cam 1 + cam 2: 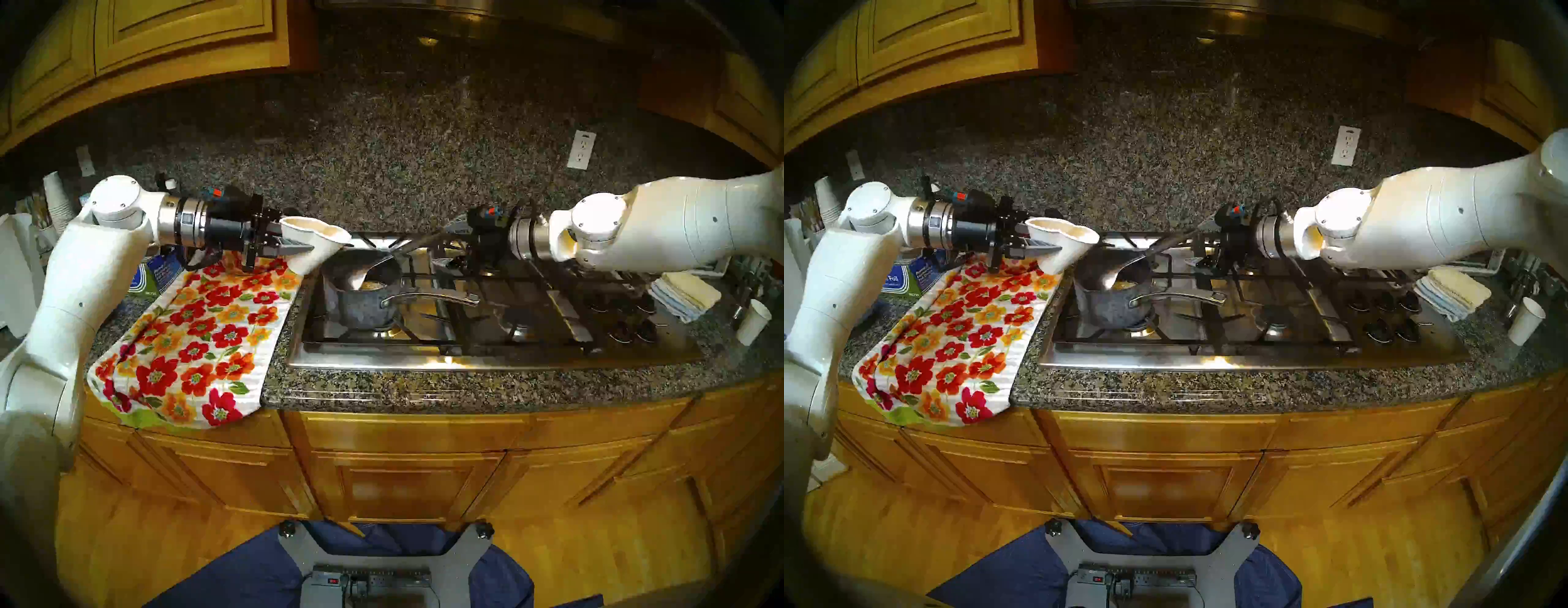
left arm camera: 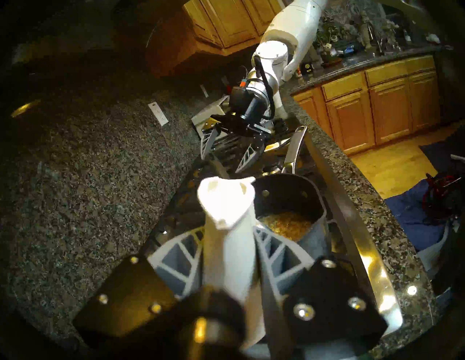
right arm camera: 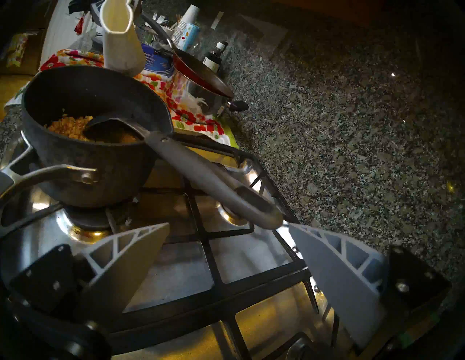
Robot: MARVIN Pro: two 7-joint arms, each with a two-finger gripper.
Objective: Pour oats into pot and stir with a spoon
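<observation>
1. Right now your left gripper (image 2: pixel 230 241) is pinching a squashed white paper cup (image 1: pixel 316 244), held above the floral towel (image 1: pixel 203 335) beside the pot (image 1: pixel 365 305).
2. Your right gripper (image 3: pixel 227 249) is spread wide, just short of the spoon (image 3: pixel 206 176) handle.
3. You'll find the oats (image 3: pixel 69 127) in the pot on the stove (image 1: pixel 488 352), spoon bowl resting among them.
</observation>
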